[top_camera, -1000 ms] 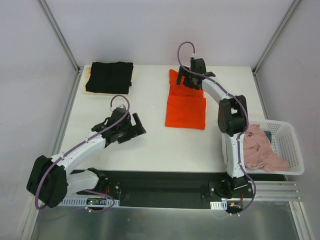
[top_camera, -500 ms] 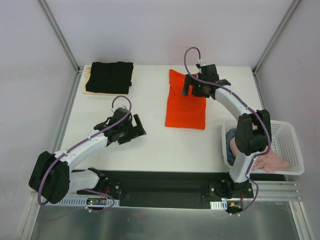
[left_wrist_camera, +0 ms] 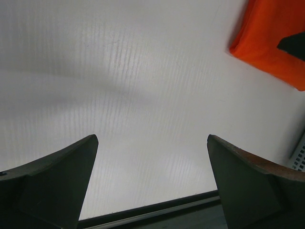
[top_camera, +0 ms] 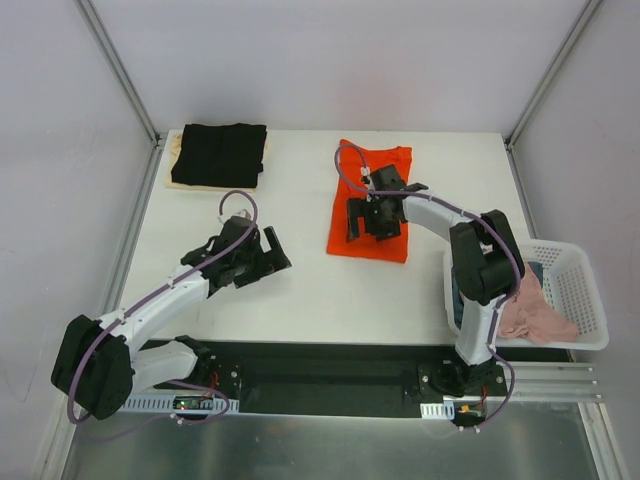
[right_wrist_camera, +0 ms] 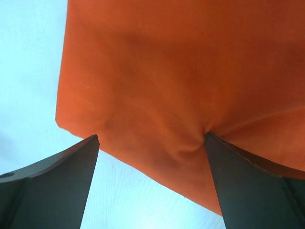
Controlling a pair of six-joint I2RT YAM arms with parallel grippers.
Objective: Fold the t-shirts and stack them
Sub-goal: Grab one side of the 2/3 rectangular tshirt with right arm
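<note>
Tabletop [top_camera: 300, 295] with the orange shirt [top_camera: 385, 168] folded right of centre, its long axis running near to far and leaning slightly left; the two ends are about equally wide. The neck end cannot be made out, and the right arm covers the middle. Black shirt [top_camera: 220, 154] folded at the far left corner. Basket [top_camera: 585, 290] off the right edge holds a crumpled pink shirt [top_camera: 530, 315], partly hidden by the arm. Right fingers [top_camera: 363, 221] spread wide on the orange cloth, one tip at a pucker. Left fingers [top_camera: 273, 252] spread wide over bare tabletop, holding nothing.
</note>
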